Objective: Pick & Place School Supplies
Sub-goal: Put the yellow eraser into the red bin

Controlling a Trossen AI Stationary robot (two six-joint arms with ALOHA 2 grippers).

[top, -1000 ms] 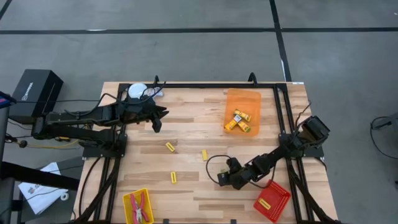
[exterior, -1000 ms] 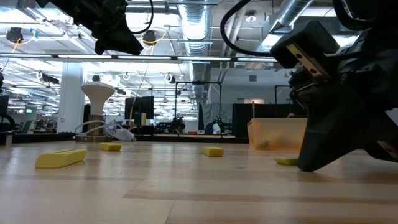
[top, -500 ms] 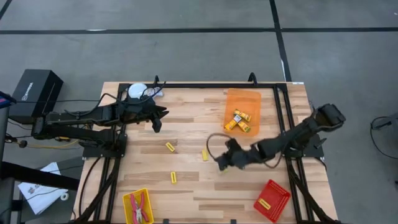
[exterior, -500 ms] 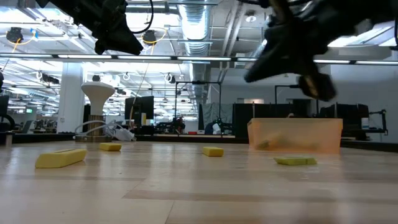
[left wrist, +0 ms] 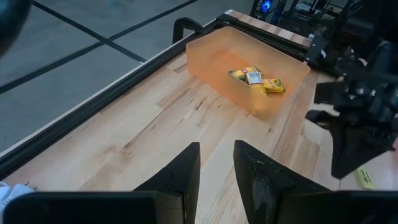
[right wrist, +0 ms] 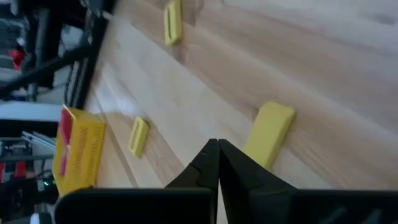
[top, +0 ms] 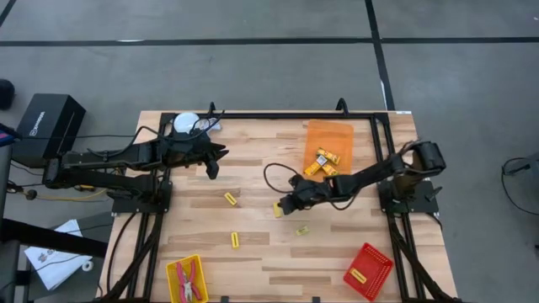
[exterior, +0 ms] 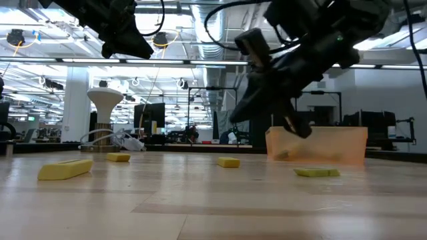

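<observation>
The left gripper (top: 212,162) hangs over the left part of the table (top: 253,269), not far from the white cup (top: 186,123) at the far left corner. Its fingers (left wrist: 186,169) stand a little apart and hold nothing. At the near left corner the yellow tray (top: 173,271) already keeps the red-handled pliers (top: 189,281). More to the middle, two yellow blocks lie loose: one diagonal block (top: 230,199) and one lower block (top: 235,240), whose long axis runs from the far edge to the near edge. The change is on the right arm. A second ago it was bent low near the red tray (top: 376,258) at the near right corner; now it is stretched to the middle of the table. The right gripper (top: 285,204) is fully closed and empty, with its tip just beside the middle block (top: 276,209). That block lies flat, with its long axis almost from far edge to near edge and only slightly tilted. A small flat piece (top: 301,230) lies bare where the gripper was. I judge that the arm aims now at the middle block, but it must open first. Further right, the orange tray (top: 337,133) holds labelled yellow blocks (top: 324,164), and the red tray holds one yellow block (top: 358,276).
</observation>
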